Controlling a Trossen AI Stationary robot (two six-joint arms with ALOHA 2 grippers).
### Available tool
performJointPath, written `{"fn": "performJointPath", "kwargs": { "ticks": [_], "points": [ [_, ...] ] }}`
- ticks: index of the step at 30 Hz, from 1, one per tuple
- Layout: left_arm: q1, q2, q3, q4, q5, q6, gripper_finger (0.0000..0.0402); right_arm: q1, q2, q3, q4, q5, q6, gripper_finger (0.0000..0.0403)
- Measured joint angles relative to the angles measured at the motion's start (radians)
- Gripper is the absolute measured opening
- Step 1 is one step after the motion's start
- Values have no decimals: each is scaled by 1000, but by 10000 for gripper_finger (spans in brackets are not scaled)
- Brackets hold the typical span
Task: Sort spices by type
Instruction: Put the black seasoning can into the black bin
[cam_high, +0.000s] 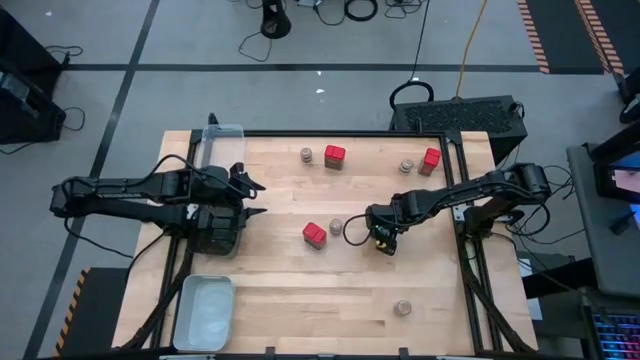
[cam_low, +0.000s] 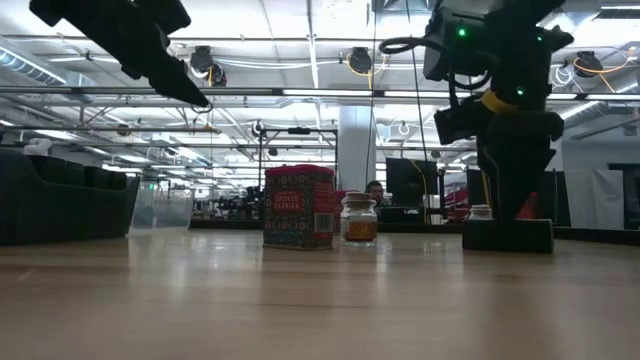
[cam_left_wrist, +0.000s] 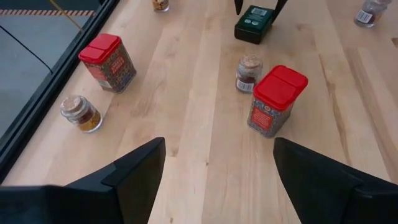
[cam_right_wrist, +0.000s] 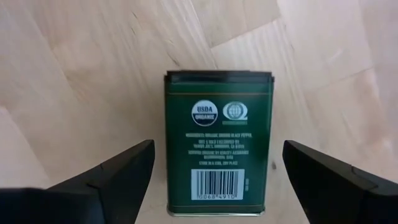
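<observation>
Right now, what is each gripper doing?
Left gripper: open, holding nothing.
Right gripper: open, straddling the dark green tin, not gripping it.

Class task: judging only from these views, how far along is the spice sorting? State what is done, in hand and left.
Done: nothing looks grouped; red tins and round jars stand scattered in mixed pairs.
In hand: the right gripper has open jaws either side of a green tin lying on the table, not gripped.
Left: all sorting. The left gripper hangs open; the trays look empty.
</observation>
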Motion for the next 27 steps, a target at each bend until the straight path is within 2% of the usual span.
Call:
{"fn": "performJointPath", "kwargs": {
  "ticks": [16, 24, 27],
  "points": [
    [0, 0, 0, -2, 0, -1, 305, 0, 0, -112, 83, -2, 14, 332],
    [0, 0, 0, -2, 0, -1, 305, 0, 0, -112, 112, -10, -16, 275],
    [0, 0, 0, 9, 5, -1, 305, 0, -3, -112, 143, -44, -23, 251]
  ]
}}
